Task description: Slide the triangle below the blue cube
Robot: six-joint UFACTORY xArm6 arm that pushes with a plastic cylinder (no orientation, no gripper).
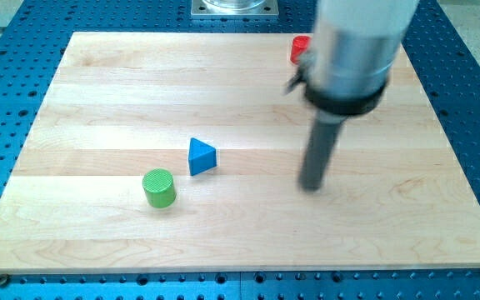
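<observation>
A blue triangle block (201,157) lies on the wooden board (98,100), left of centre. A green cylinder (159,187) stands just to its lower left, a small gap between them. A red block (300,48) shows near the view's top, partly hidden behind the arm's housing; its shape cannot be made out. No blue cube shows. My tip (311,187) is moving fast just over the board to the right of the blue triangle, well apart from it and touching no block.
The arm's grey housing (352,50) hangs over the board's upper right part. A blue perforated table (7,100) surrounds the board. A metal base plate (234,8) sits at the view's top edge.
</observation>
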